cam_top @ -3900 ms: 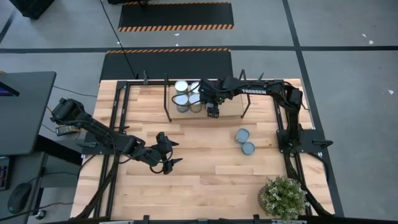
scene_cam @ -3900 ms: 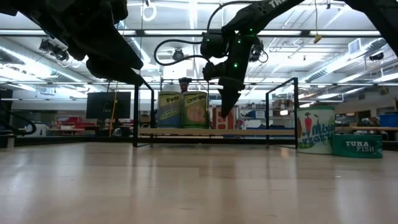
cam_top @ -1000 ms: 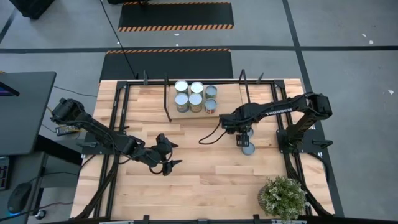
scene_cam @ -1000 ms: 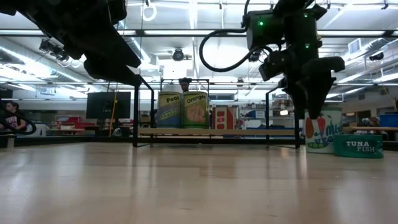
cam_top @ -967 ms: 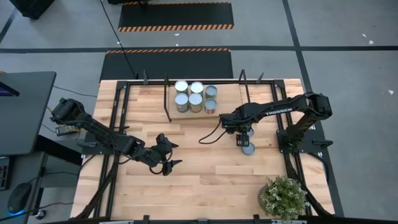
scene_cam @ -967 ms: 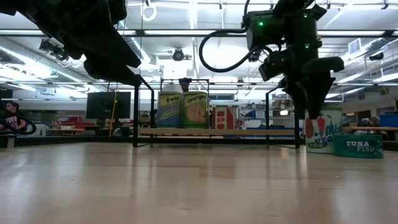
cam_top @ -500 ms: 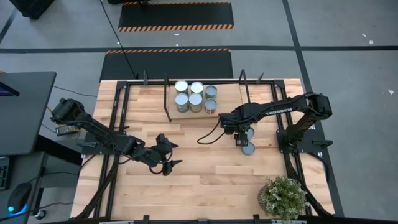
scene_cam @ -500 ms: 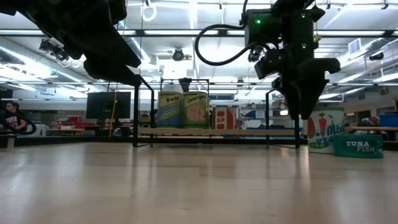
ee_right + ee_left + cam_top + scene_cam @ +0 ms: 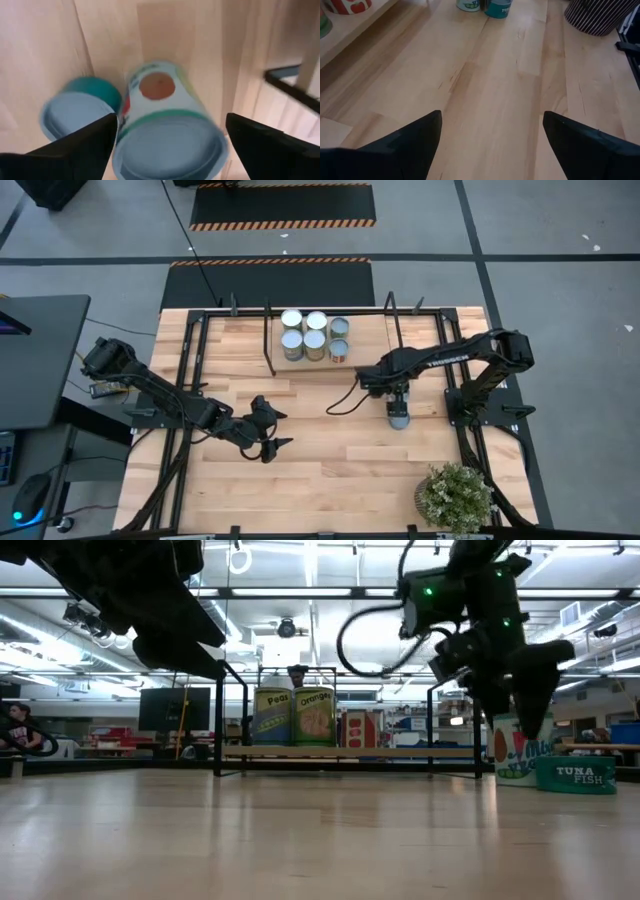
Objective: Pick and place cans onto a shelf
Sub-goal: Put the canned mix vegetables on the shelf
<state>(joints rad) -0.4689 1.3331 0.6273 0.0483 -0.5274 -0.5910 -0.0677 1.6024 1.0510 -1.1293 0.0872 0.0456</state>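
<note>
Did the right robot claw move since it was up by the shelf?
Yes. The right gripper left the shelf and now hovers over the two loose cans.

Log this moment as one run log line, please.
right gripper: open, above tall can | teal tuna can: beside it | shelf: six cans | left gripper: open, idle over the table

Right gripper (image 9: 396, 402) covers one can; labels (image 9: 150, 90) blurred.
</note>
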